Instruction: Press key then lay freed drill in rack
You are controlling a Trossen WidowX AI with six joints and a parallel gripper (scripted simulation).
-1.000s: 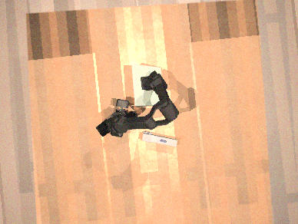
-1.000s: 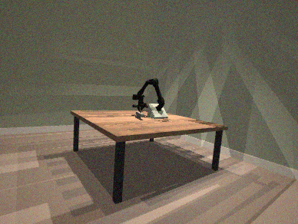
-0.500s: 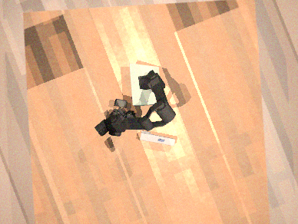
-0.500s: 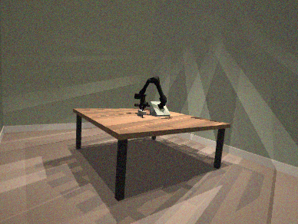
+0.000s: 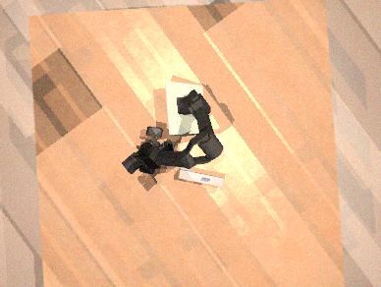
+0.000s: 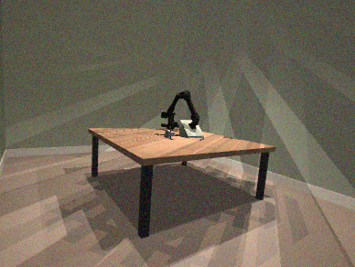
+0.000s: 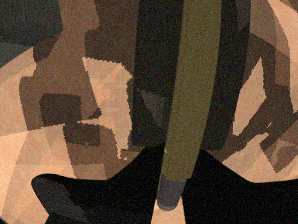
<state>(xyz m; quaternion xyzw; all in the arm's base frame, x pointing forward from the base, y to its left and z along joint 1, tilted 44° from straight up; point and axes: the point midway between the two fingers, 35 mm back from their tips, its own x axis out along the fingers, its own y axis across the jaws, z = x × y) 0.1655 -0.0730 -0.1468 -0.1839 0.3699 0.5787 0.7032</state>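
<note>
In the wrist view my gripper (image 7: 169, 139) is shut on the drill (image 7: 189, 90), a long olive-green rod that runs up from between the dark fingers. A dark upright block (image 7: 156, 56) stands right behind the drill; I cannot tell whether they touch. From above, the gripper (image 5: 134, 163) is at the left end of the bent black arm, close to a small dark block on the table. The rack (image 5: 201, 178) is a flat pale bar lying to the right of the gripper. In the side view the gripper (image 6: 169, 127) hangs low over the table; the drill is too small to make out there.
The arm's pale square base (image 5: 178, 110) (image 6: 192, 132) sits near the table's middle. The wooden table (image 5: 275, 211) (image 6: 151, 148) spreads wide on all sides, and patchy shadows cross it.
</note>
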